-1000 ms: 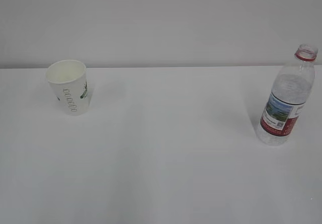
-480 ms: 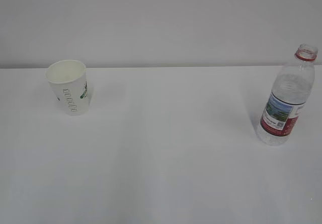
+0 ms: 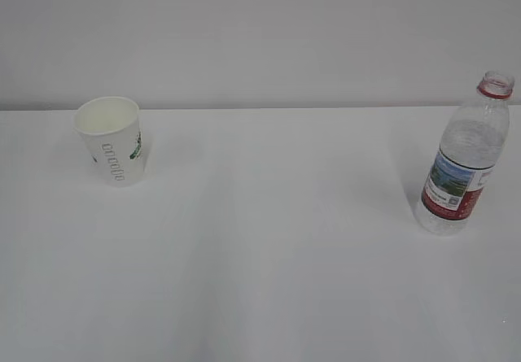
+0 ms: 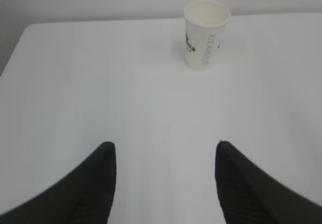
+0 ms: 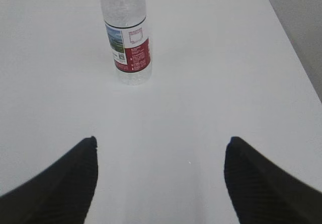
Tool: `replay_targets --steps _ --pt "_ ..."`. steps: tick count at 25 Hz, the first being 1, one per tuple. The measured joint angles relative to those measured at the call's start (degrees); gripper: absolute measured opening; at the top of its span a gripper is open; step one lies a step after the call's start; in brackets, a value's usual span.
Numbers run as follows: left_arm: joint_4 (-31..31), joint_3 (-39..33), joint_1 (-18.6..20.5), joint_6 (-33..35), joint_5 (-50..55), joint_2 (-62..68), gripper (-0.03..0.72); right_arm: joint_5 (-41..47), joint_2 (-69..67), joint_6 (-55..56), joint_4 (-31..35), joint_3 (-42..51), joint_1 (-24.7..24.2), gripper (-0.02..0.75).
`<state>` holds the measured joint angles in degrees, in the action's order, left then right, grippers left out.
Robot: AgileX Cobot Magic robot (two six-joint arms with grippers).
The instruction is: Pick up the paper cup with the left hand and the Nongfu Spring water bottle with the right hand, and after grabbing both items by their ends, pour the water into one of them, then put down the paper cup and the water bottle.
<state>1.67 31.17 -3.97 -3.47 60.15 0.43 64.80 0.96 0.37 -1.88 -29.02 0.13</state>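
In the exterior view, the paper cup (image 3: 111, 138) stands upright on the white table (image 3: 269, 248), on the left side and near the far edge. The Nongfu Spring water bottle (image 3: 462, 160) stands upright on the right side, without cap, well apart from the cup. No arm or gripper shows in this view.

In the left wrist view, the left hand (image 4: 165, 181) is over the table with its two black fingers (image 4: 85, 189) spread apart, and nothing is between them. The paper cup is ahead of this hand, a little to the right of its middle line, well apart from the fingertips. It is upright and its mouth is open to the top.

In the right wrist view, the right hand (image 5: 160, 178) also has its fingers (image 5: 256, 186) wide apart and holds nothing. The bottle stands ahead of it, a little to the left of the middle line, well apart from the fingertips. Its red-and-white label faces the camera. The top of the bottle is cut by the picture edge.
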Motion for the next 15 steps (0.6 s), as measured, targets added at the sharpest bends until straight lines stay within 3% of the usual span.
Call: replay_targets --steps 15 --pt "-2.71 2.36 0.0 0.0 -11.39 16.04 0.45 -5.76 -5.7 0.0 2.55 -2.86 0.0 0.587"
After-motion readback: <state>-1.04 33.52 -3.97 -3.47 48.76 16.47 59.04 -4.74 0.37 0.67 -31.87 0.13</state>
